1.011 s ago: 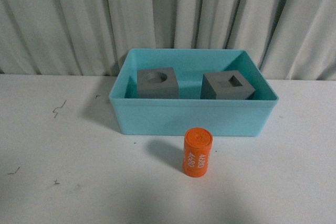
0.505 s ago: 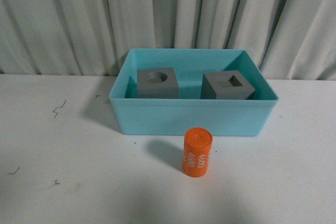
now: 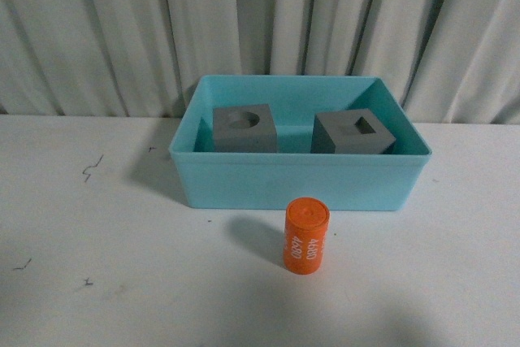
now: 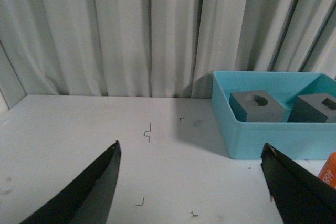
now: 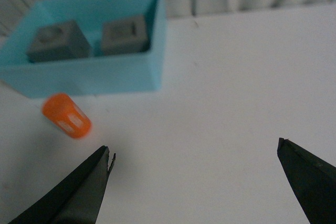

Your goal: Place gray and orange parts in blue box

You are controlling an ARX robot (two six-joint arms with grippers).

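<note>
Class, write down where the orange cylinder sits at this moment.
In the front view the orange cylinder rests on the white table, outside the blue box, just before the middle of its near wall.

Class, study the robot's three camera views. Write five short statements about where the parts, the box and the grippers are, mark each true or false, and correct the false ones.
1. The round-recess cube and the square-recess cube both sit inside the blue box. True.
2. The orange cylinder is inside the box as well. False: it is on the white table, in front of the box's near wall.
3. The left gripper is shut on a cube. False: it is open and holds nothing.
4. The right gripper is open and empty. True.
5. In the front view, the round-recess cube is to the right of the square-recess cube. False: it is to the left.
</note>
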